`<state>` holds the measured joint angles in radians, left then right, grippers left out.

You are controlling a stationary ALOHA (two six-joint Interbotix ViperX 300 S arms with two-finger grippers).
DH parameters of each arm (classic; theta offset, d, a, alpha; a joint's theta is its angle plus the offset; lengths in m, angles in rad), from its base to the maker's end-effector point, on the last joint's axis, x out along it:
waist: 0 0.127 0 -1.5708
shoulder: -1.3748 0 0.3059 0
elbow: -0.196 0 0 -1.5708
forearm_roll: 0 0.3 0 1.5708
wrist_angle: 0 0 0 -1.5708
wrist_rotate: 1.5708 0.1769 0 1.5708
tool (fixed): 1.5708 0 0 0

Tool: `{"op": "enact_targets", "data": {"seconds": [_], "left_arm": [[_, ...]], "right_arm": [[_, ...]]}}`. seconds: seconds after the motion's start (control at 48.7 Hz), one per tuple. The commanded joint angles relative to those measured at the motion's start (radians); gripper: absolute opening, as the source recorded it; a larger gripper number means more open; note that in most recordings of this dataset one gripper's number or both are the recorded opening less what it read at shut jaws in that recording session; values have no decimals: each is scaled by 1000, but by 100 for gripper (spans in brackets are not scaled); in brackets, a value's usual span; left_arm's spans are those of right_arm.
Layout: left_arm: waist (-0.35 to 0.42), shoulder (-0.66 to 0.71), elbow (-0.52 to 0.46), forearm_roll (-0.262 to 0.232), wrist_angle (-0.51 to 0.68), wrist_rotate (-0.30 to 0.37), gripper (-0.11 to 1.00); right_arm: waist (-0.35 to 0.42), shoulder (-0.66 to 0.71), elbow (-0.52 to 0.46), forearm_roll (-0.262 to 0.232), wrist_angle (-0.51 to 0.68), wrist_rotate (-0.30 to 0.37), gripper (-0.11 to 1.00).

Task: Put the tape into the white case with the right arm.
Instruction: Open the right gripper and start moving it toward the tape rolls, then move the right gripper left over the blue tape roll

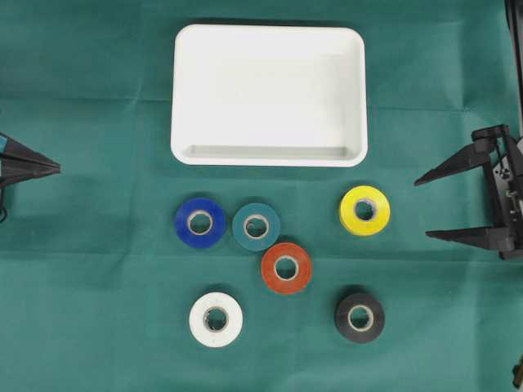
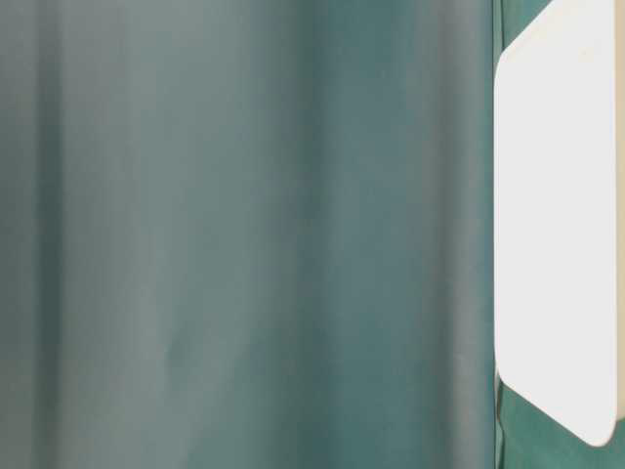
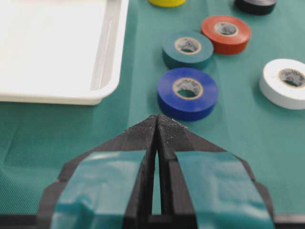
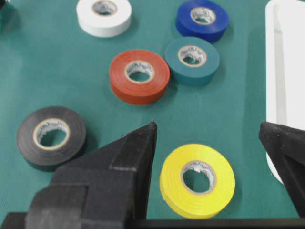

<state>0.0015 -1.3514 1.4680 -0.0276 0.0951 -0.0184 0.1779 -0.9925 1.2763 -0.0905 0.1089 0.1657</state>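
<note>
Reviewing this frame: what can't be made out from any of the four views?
- Table-level view: blurred green cloth fills it; only the shallow white plastic case shows, cut by the right edge; no rolls.
- Small print on the yellow tape roll's core: too small.
- Left wrist view: black tape roll cut by the top edge.

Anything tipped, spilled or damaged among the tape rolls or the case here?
Nothing stands out. All six rolls lie flat on the green cloth, and the white case sits square, holding nothing. The teal roll touches the orange roll.
</note>
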Motion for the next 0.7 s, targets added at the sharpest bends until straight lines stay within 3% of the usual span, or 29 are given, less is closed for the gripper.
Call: {"op": "enact_targets", "data": {"seconds": [0.0, 0.349, 0.677], "left_arm": [[0, 14, -12, 0, -5, 2, 1], [-2, 14, -12, 0, -8, 2, 1], [-2, 14, -12, 0, -11, 2, 1]], "right_arm": [[3, 17, -15, -8, -11, 2, 61], [3, 124, -64, -9, -35, 2, 61], [-11, 362, -195, -15, -103, 2, 61]]}}
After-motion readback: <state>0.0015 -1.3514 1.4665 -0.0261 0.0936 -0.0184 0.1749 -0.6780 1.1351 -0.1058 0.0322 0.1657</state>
